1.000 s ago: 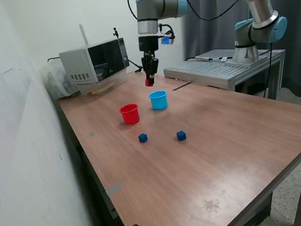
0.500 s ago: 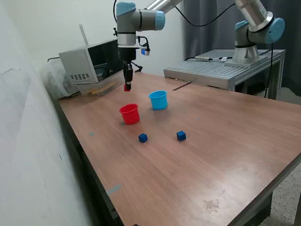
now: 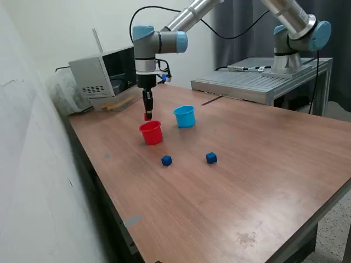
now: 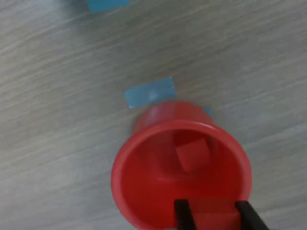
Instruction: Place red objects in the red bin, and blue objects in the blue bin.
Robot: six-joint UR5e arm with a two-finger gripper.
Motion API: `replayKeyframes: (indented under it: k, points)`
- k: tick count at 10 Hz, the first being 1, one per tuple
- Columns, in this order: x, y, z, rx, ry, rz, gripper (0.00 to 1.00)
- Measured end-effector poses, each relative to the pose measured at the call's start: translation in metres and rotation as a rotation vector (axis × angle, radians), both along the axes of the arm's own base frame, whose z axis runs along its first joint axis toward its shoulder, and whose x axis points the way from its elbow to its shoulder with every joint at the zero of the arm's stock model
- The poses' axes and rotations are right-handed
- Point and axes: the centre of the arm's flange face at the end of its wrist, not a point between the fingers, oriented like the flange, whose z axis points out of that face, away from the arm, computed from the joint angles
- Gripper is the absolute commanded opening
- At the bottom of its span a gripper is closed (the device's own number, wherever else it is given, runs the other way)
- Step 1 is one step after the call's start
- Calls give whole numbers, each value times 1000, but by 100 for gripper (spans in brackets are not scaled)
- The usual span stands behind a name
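My gripper (image 3: 147,113) hangs just above the red bin (image 3: 151,133), shut on a red cube (image 3: 147,117). In the wrist view the gripper (image 4: 213,216) holds that cube (image 4: 211,210) between its dark fingers (image 4: 181,214) over the red bin's rim (image 4: 125,158). A second red cube (image 4: 192,154) lies inside on the bin's bottom. The blue bin (image 3: 185,116) stands to the exterior view's right of the red one. Two dark blue cubes (image 3: 166,160) (image 3: 211,158) sit on the table nearer the camera.
A microwave (image 3: 109,71) stands at the back on the exterior view's left. A metal platform (image 3: 258,82) carrying my arm's base (image 3: 293,49) is at the back right. Blue tape patches (image 4: 149,92) mark the wooden table (image 3: 263,175).
The arm carried the red cube towards the exterior view's left, away from above the blue bin, then lowered it to just over the red bin.
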Motion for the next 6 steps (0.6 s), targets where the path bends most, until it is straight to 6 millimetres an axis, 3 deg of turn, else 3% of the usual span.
replayKeyframes:
  k: [4, 6]
  points:
    - [0, 8, -7, 19, -9, -9, 100]
    - [3, 0, -2, 41, -18, 38, 100]
